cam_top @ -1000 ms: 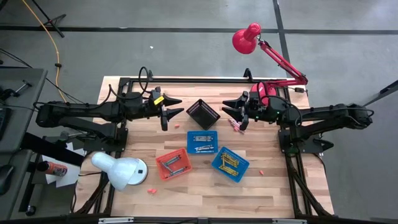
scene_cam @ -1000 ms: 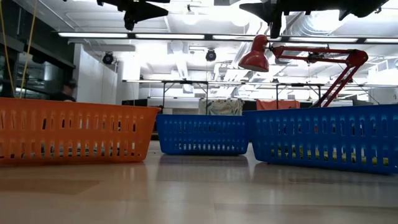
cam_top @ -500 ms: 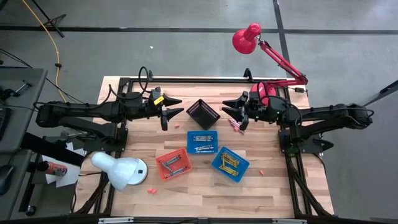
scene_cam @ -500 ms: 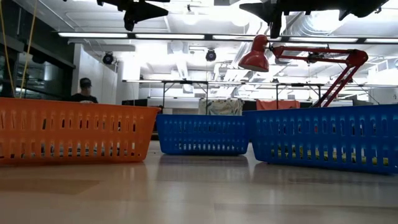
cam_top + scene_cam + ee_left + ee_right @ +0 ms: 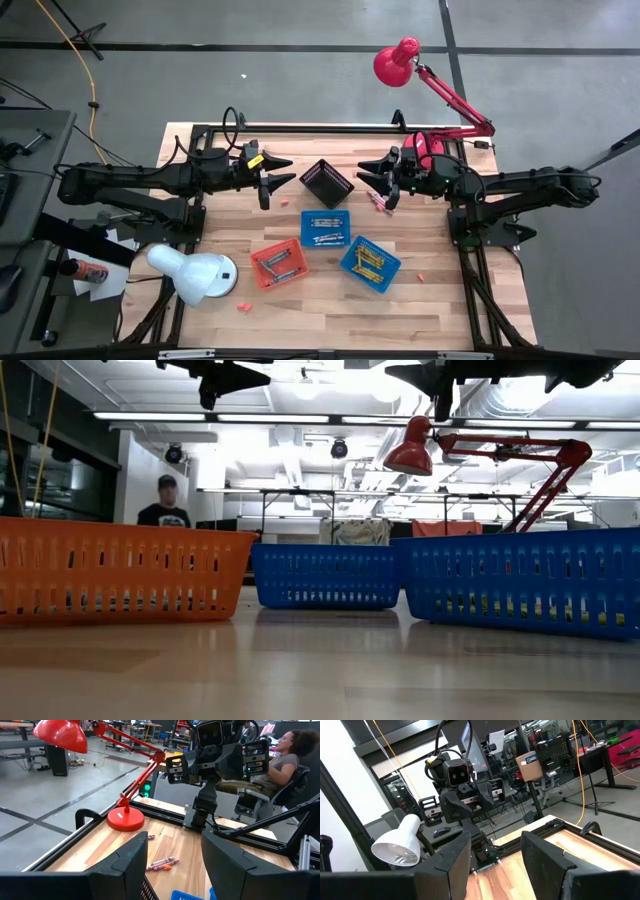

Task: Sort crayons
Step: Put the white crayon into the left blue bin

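Right hand (image 5: 383, 186), fingers spread and empty, hangs above the surface (image 5: 440, 300). Loose crayons (image 5: 379, 202), thin waxy sticks in pink and red, lie just below it, beside the red lamp base (image 5: 428, 150). Right arm is clearly nearer. Left hand (image 5: 268, 181), also spread and empty, waits to the left of the black mesh basket (image 5: 327, 182).

A red lamp (image 5: 397, 62), a white lamp (image 5: 193, 274) and a black basket (image 5: 327, 182) stand on the table (image 5: 450, 300).
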{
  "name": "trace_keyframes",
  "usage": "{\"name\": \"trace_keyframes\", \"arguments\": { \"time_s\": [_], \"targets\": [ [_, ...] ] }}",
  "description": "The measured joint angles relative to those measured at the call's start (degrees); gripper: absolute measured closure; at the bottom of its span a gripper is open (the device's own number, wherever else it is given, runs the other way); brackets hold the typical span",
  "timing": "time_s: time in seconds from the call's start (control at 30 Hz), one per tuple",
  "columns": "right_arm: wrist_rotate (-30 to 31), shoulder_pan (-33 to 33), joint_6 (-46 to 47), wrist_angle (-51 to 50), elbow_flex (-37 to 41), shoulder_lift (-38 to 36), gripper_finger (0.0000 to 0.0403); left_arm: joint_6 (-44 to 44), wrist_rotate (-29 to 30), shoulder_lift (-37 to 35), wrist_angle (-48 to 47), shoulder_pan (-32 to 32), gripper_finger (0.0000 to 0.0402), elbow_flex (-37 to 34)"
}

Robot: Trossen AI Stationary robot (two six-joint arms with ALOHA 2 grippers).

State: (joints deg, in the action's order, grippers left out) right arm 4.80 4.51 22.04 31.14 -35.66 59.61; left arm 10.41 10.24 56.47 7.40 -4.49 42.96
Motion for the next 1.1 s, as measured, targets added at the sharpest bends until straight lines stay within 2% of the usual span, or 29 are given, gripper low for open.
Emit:
{"name": "trace_keyframes", "arguments": {
  "time_s": [0.27,0.47,0.63,0.83,0.97,1.1],
  "targets": [
    [0.0,0.0,0.04,0.0,0.0,0.0,0.0236,3.44,0.35,0.01,0.0,-0.07,0.0227,0.0],
    [0.0,0.0,0.62,0.0,0.01,0.02,0.0236,9.11,5.79,0.07,-3.44,-3.87,0.0227,2.23],
    [0.0,0.0,0.63,-0.14,0.02,0.02,0.0236,12.37,5.93,2.89,-19.64,-12.11,0.0227,10.68],
    [0.0,0.0,0.48,-2.43,0.02,0.02,0.0236,12.55,3.59,13.48,-47.22,-24.16,0.0234,19.78],
    [0.0,0.0,0.46,-3.43,0.02,0.04,0.0236,11.16,3.63,21.5,-60.31,-30.83,0.0243,20.51],
    [0.0,0.0,0.46,-3.8,0.02,0.04,0.0236,7.6,4.02,27.89,-62.93,-36.18,0.025,18.12]
  ]
}}
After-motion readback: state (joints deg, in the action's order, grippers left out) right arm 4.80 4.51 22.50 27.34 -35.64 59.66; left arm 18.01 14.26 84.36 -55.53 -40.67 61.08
